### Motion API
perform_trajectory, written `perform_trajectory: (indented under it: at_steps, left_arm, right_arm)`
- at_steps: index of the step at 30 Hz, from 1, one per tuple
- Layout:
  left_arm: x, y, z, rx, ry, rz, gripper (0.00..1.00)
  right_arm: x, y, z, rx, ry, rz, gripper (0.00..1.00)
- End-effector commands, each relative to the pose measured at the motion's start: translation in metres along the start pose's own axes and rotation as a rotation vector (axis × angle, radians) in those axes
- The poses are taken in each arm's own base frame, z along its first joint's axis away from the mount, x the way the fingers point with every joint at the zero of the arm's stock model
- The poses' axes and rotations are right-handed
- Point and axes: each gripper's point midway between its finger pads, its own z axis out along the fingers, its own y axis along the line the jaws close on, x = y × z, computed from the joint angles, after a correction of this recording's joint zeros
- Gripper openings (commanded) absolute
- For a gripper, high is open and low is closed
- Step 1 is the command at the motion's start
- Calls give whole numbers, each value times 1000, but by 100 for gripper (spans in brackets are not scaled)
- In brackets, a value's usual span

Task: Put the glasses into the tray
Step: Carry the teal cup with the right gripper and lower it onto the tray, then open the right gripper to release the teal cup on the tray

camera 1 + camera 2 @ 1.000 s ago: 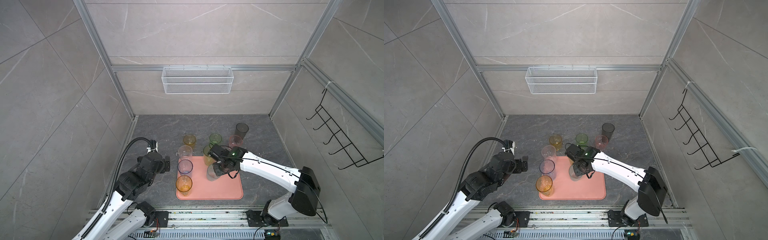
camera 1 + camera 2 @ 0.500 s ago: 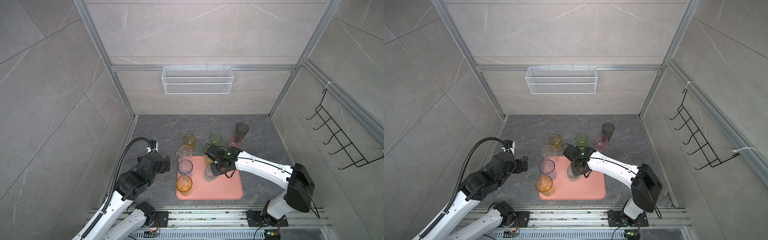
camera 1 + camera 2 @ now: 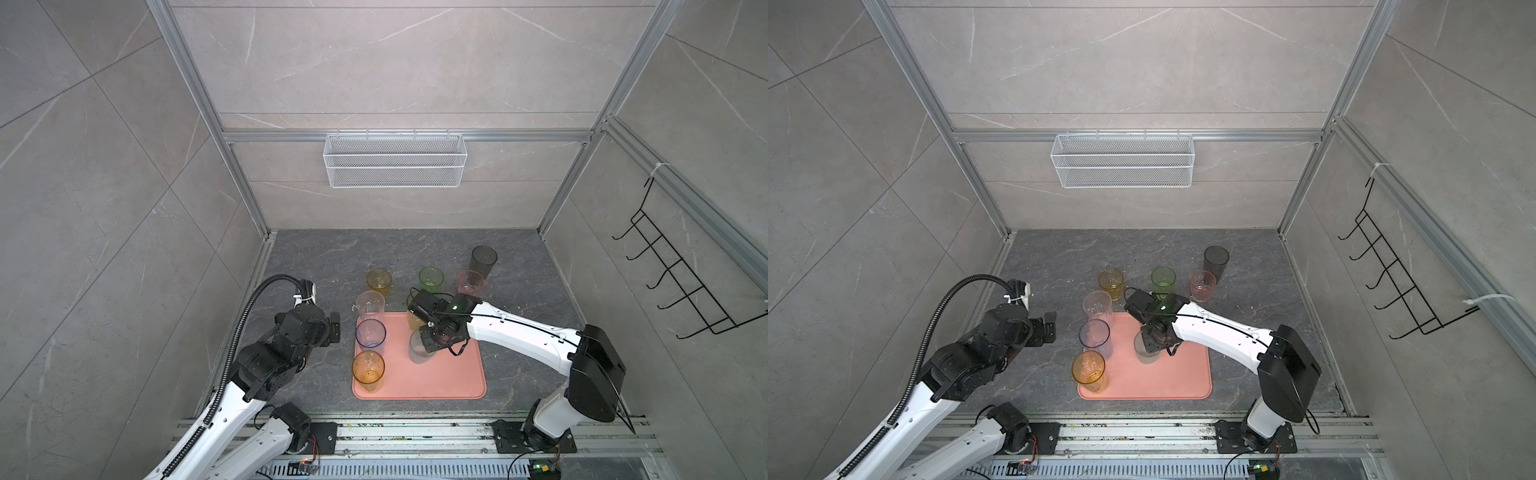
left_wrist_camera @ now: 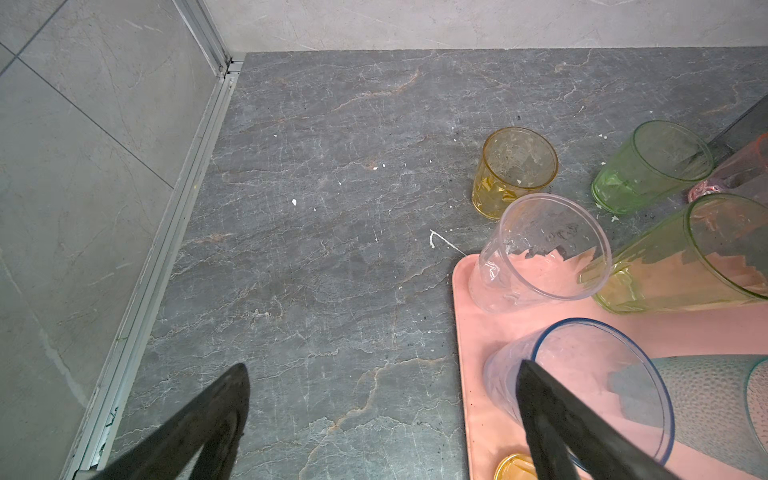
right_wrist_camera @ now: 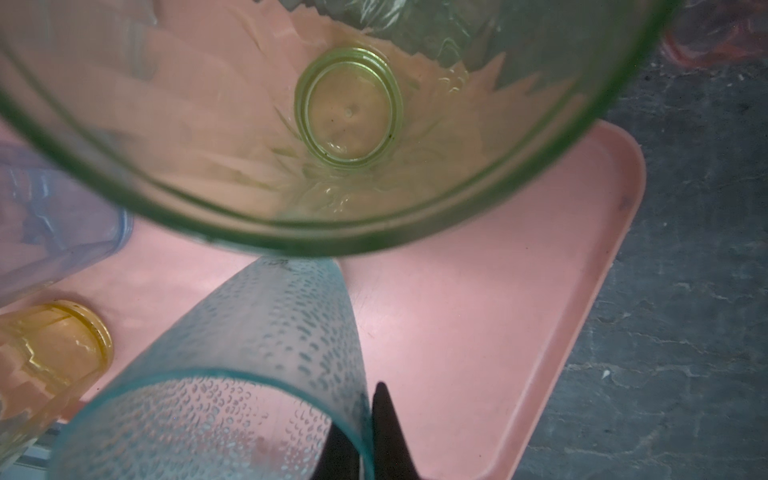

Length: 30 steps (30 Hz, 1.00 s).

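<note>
A: Against a second ago, the right arm [image 3: 519,332] is seen shifted slightly leftward over the tray [image 3: 453,382], and the teal glass [image 3: 417,353] is carried along with it.

B: How is that glass held?

A: Its wall is pinched by the right claw [image 5: 368,440], one finger inside the rim and one outside (a grip probably chosen because an upright tumbler is most easily reached from above). Whether its base is already set on the tray cannot be told. In the right wrist view the base is hidden behind the lime glass [image 5: 349,104].

B: And the other claw?

A: The left claw [image 4: 382,368] is spread wide and empty, parked over the table [image 3: 316,266] just beside the tray's left edge. This is presumably done so that the right arm's path is left free.

B: Where are the glasses found?

A: The clear glass [image 3: 370,305], blue glass [image 3: 370,334] and amber glass [image 3: 368,368] are lined along the tray's left edge, and the lime glass is stood near its back edge. The tray is judged to be filled from one side so that room is spared. The yellow glass [image 3: 379,282], green glass [image 3: 431,280], pink glass [image 3: 471,284] and black glass [image 3: 483,259] are left on the table behind the tray, not yet placed.
</note>
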Motion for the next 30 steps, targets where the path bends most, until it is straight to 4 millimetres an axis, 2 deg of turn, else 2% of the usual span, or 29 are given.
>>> perform_trajectory:
  at_steps: [1,4,11,17,25,30]
  left_arm:
    - [-4,-3,-3,20,-21,-26,100]
    - [-5,-3,-3,21,-22,-27,100]
    - [-4,-4,-1,19,-10,-22,100]
    - [-3,-4,0,20,-9,-24,100]
    - [-3,-5,0,20,-11,-23,100]
    - [-4,-4,-1,19,-14,-26,100]
  right_arm:
    - [2,-3,6,36,17,12,10]
    - [1,-4,5,42,8,21,17]
    - [-2,-4,1,46,-4,18,20]
    - [-7,-6,-6,47,-27,27,27]
    - [-13,-6,-24,26,-60,28,32]
    - [-23,-9,-44,27,-110,18,33]
